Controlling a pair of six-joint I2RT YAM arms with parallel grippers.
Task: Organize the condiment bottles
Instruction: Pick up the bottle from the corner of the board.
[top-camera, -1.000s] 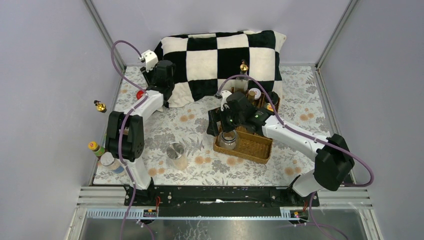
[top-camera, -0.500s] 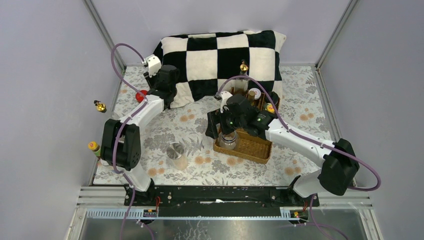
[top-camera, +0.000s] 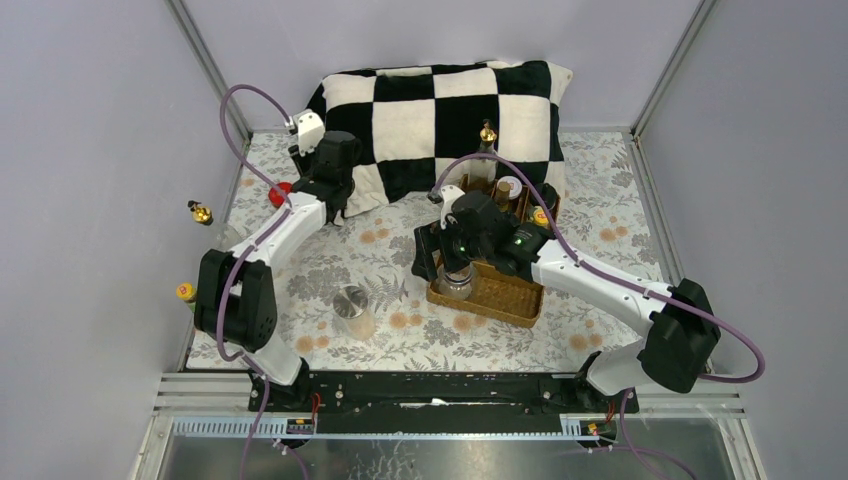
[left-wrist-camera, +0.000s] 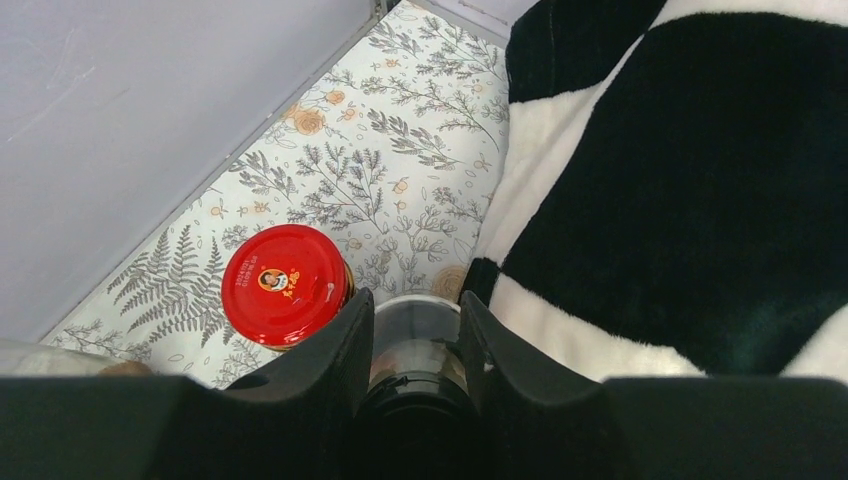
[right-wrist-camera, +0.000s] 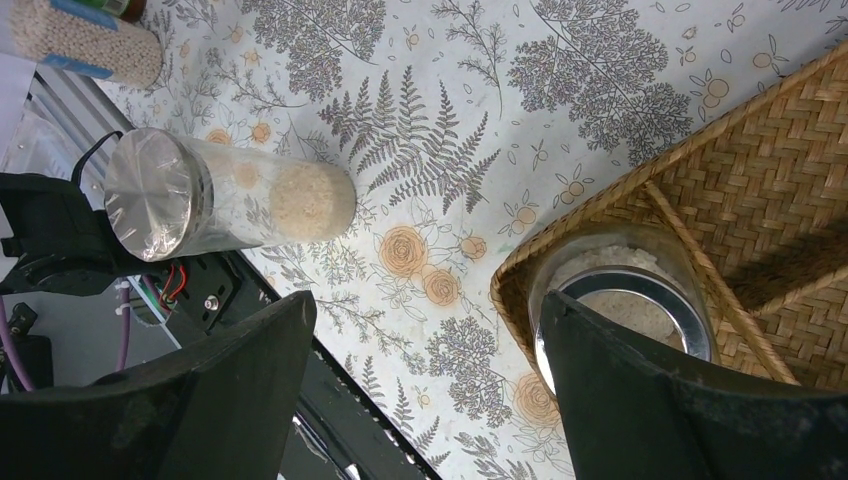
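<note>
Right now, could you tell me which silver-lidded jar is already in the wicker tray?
The silver-lidded jar under the right gripper, in the wicker tray's near-left corner; the other jar stands on the floral cloth.

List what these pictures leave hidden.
- Left wrist: the bottle flanked by the left gripper shows only its top; whether it is clamped is unclear.
- Top external: the right arm covers part of the tray's rear bottles.
- Right wrist: the grain jar is cut off by the top edge.
</note>
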